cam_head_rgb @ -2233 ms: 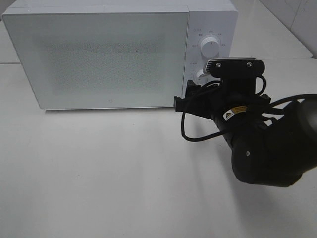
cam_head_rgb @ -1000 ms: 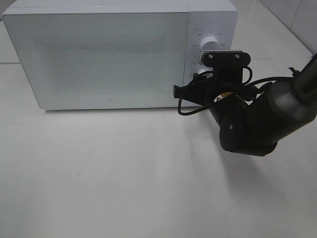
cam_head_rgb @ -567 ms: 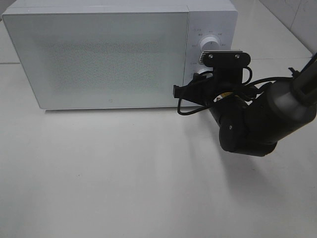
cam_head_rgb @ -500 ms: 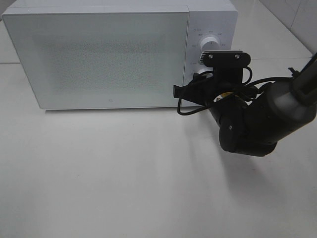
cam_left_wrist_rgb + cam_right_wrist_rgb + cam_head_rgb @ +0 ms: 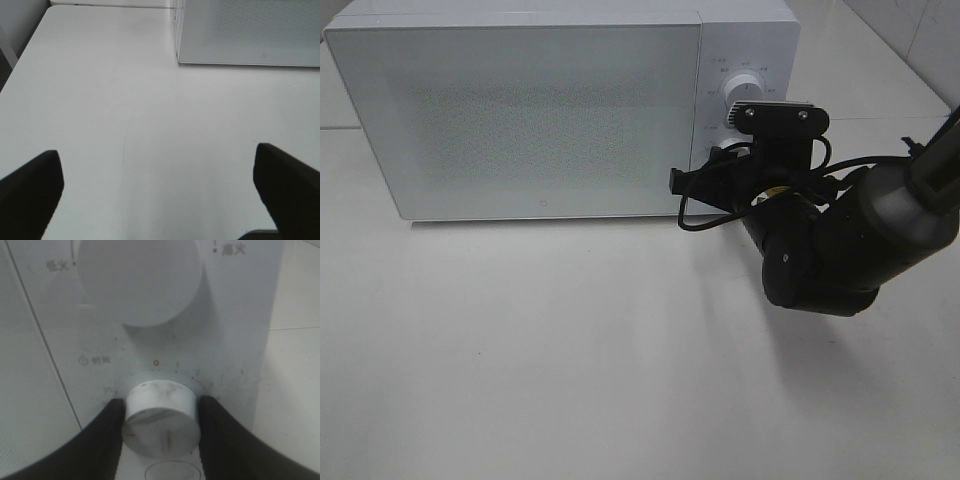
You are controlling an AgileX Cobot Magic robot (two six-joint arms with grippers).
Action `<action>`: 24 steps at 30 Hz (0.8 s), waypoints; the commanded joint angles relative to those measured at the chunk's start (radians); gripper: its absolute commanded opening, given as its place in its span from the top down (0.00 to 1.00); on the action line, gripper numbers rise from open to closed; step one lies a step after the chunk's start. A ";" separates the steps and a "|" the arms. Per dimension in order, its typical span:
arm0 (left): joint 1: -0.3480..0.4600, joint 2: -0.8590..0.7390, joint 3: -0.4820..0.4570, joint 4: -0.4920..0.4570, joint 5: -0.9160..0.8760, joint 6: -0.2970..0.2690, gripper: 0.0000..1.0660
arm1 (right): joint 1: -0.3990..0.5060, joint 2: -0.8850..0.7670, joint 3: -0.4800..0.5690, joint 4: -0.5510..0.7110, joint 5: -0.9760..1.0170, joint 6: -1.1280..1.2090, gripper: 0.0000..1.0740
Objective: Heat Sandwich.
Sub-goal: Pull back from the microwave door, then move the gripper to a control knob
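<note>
The sandwich is out of view. The white microwave [image 5: 520, 120] stands at the back of the table with its door shut. My right gripper [image 5: 160, 426] is shut on the microwave's lower knob [image 5: 160, 412], one black finger [image 5: 107, 440] on each side of it. In the exterior high view the right arm [image 5: 830, 250] reaches to the control panel and hides that knob. My left gripper [image 5: 160, 195] stands open over bare table, nothing between its fingertips [image 5: 30, 185].
The upper knob [image 5: 745, 88] sits just above the gripped one, also seen as the upper knob [image 5: 140, 280] in the right wrist view. A corner of the microwave [image 5: 250, 30] shows ahead of the left gripper. The white table [image 5: 520, 350] spreads in front.
The right arm moved in toward the control panel from the earliest frame. Over the last second it has stayed nearly still at the lower knob.
</note>
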 commanded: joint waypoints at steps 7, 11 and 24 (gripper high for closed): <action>0.000 -0.027 0.002 -0.002 -0.008 -0.003 0.08 | -0.006 -0.006 -0.010 -0.031 -0.089 0.394 0.93; 0.000 -0.027 0.002 -0.002 -0.008 -0.003 0.08 | -0.006 -0.006 -0.010 -0.062 -0.134 0.639 0.93; 0.000 -0.027 0.002 -0.002 -0.008 -0.003 0.08 | -0.006 -0.006 -0.010 -0.048 -0.143 1.231 0.93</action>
